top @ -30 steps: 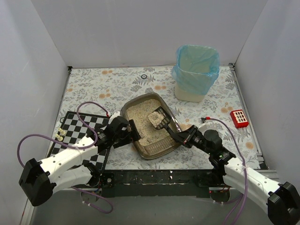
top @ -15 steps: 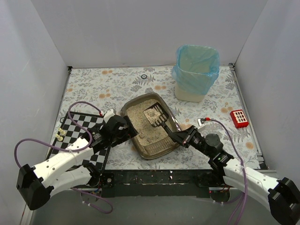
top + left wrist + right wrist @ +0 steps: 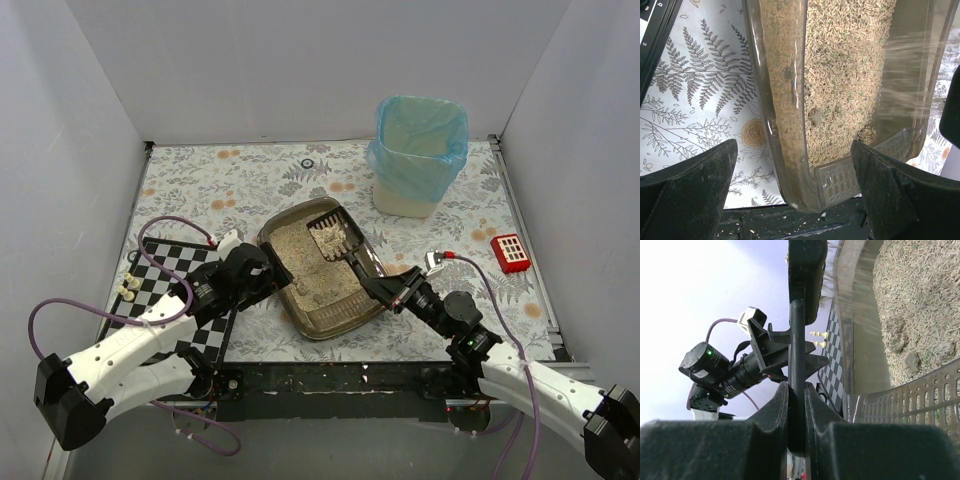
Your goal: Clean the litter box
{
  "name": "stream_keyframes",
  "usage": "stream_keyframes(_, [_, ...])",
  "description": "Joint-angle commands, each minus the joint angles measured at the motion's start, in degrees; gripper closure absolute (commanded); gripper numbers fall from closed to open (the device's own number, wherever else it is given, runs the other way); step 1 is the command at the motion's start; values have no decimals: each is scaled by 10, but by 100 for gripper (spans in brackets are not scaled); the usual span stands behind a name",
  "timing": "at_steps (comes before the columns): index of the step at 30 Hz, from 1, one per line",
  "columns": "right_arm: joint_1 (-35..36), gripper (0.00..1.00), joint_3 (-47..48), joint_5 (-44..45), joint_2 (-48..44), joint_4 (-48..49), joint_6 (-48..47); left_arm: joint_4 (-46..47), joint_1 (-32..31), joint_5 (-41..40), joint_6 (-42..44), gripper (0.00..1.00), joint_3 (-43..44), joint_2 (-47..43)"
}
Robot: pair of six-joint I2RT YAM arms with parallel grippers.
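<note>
1. The scoop (image 3: 332, 240) has risen a little at the far end of the litter box (image 3: 340, 320). The right gripper (image 3: 392, 292) is clenched on the handle.
2. The left gripper (image 3: 268, 280), spread wide and holding nothing, has eased back slightly at the box's left wall.
3. The box sits mid-worktop (image 3: 220, 180), with the bin (image 3: 420, 150) close by. This looks like another sifting pass, with nothing dumped yet.

The right hand (image 3: 796, 402) pinches the black scoop handle (image 3: 798, 335) — upright at centre — with the litter box (image 3: 862, 335) and its sandy litter at right, the left arm (image 3: 732, 371) beyond at left.
</note>
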Motion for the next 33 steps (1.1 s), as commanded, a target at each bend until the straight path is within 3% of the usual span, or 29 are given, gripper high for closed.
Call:
stream_keyframes(1, [30,99,-36,37,38,66,35,-9,-3,-24,-3,2,24,4])
stream_keyframes(3, [34,99,-35,-18,83,114,58,-7,-2,-15,-5,2,19,3])
stream_keyframes(6, [34,99,-91,10,92,145,161,-27,-2,-19,-15,2,16,-4])
stream_keyframes(7, [43,99,-88,45,100,134,166,-26,-2,-22,-18,2,9,-10])
stream_keyframes(10, [47,99,-60,-17,127,153,123,-6,-1,-12,-8,2,1,-20])
stream_keyframes(12, [46,99,-91,11,109,187,154,-22,-1,-17,-10,2,11,-17])
stream_keyframes(14, [50,99,-99,58,87,122,172,-30,-2,-21,-12,2,14,-17])
stream_keyframes(16, [51,99,-56,18,81,50,129,-26,-2,-19,-12,2,9,-18])
stream_keyframes(17, [50,99,-49,-2,74,35,120,-26,-1,-19,-12,2,7,-18])
stream_keyframes(21, [97,99,-37,133,48,-17,116,-12,-1,-12,-16,2,-1,-20])
stream_keyframes(24, [103,99,5,103,72,-45,83,3,-1,0,-8,2,-3,-11])
stream_keyframes(26, [104,99,-23,145,51,-20,126,-11,-1,-5,-11,2,1,-5])
stream_keyframes(29, [107,99,-49,96,80,83,82,-7,-1,-10,-11,2,-3,-3])
stream_keyframes(33, [114,99,-9,110,128,42,83,2,-1,-5,-6,2,-1,-3])
